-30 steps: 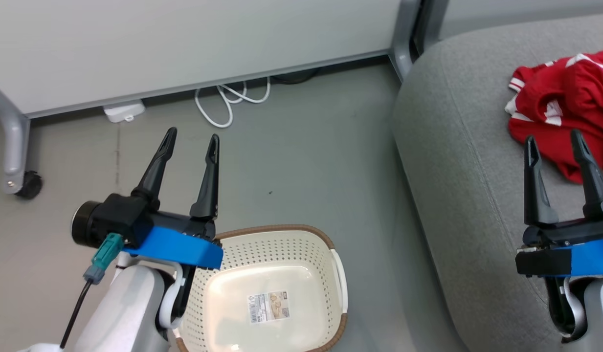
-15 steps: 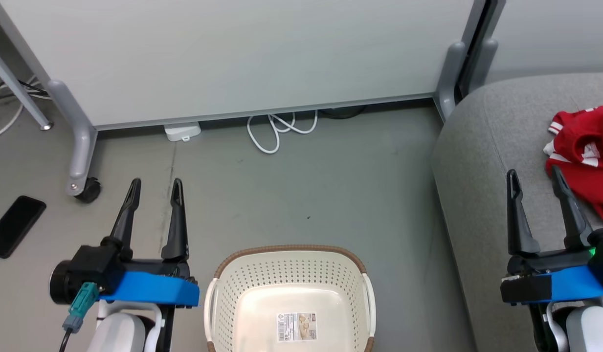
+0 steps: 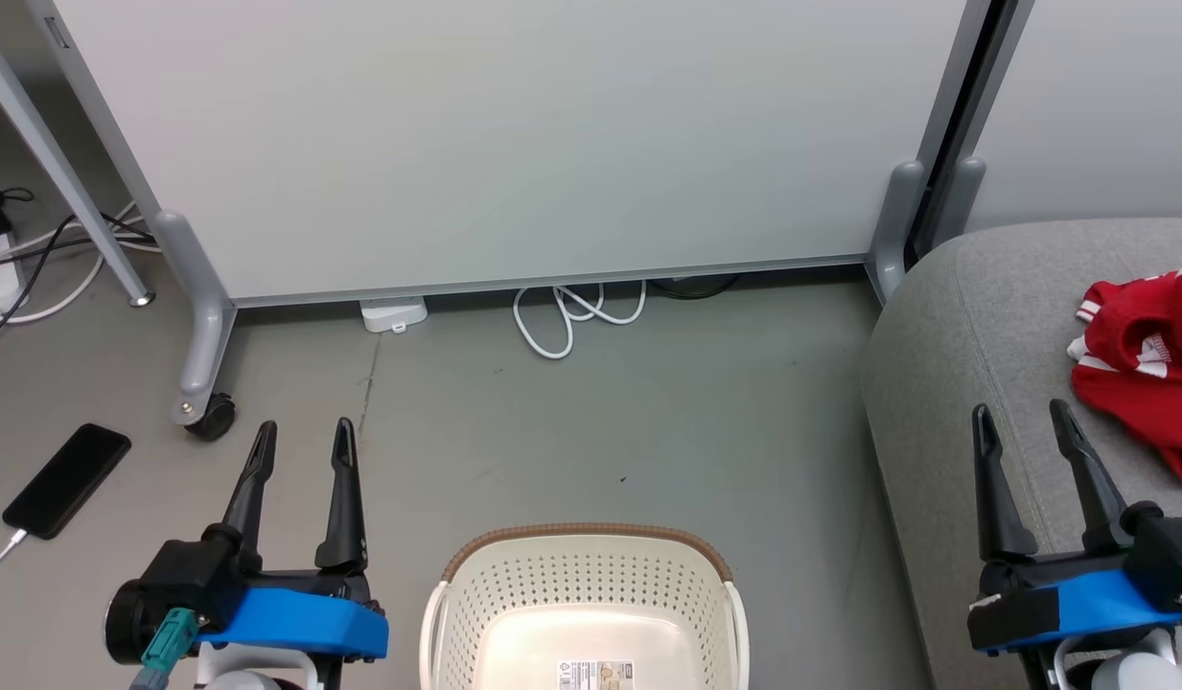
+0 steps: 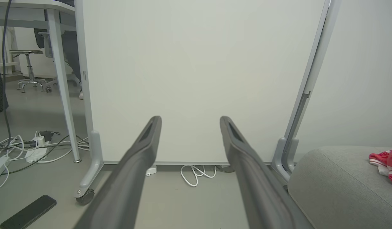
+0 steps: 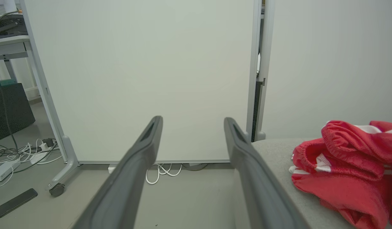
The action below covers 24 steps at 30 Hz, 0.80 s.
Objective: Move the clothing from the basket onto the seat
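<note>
The red clothing [image 3: 1142,383] (white panels, thin white stripes) lies crumpled in a heap on the grey sofa [image 3: 945,383], at the right of the head view. The cream basket [image 3: 591,533], perforated and brown-rimmed, stands upright on the floor near the sofa, its bare bottom showing a label.

Head camera: mounted high and looking steeply down at the floor. The partition [image 3: 514,144] is at 12 o'clock and the basket [image 3: 586,573] is cut off at 6 o'clock. The left gripper [image 3: 305,425] is at 7 o'clock, the right gripper [image 3: 1020,407] at 4 o'clock.

Wrist cameras: both low, about seat height, facing nearly level along their own fingers toward that partition.

All three views share the coiled cable [image 3: 571,309], phone [image 3: 66,479] and caster [image 3: 212,419].

The seat [image 3: 974,335] and clothing [image 3: 1142,383] lie at 3 o'clock from the head and 4 o'clock from both wrists, nearest in the right wrist view.
</note>
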Tool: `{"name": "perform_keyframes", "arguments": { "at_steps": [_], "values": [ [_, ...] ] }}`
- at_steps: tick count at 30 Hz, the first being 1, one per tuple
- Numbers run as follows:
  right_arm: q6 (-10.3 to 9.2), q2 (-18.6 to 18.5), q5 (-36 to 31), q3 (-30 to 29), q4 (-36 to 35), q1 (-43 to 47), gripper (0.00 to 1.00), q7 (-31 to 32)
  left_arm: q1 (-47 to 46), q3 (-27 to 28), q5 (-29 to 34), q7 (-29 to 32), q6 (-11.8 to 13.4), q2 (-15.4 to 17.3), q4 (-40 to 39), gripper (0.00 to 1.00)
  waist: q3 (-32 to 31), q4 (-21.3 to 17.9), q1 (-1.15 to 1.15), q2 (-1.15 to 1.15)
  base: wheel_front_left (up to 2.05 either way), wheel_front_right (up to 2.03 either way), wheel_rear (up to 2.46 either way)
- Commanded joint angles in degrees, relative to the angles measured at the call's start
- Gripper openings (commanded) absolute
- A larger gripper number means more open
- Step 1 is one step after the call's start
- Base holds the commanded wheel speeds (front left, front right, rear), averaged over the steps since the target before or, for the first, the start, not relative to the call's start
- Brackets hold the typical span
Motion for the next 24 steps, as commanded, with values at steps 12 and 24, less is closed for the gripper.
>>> {"name": "perform_keyframes", "arguments": {
  "at_steps": [12,24],
  "values": [
    [0.03,1.2,0.4,-0.5,3.7,1.9,1.0,0.0,1.8,1.6,1.1,-0.2,-1.1,-0.9,0.7,1.0,-1.4,-0.2,0.01,0.0,0.0,0.0,0.0],
    [0.03,1.8,0.2,-0.4,4.2,2.0,1.0,0.0,1.7,2.3,1.5,-0.2,-1.4,-1.4,1.3,1.0,-1.5,-1.1,0.01,0.0,0.0,0.0,0.0]
  ]
}}
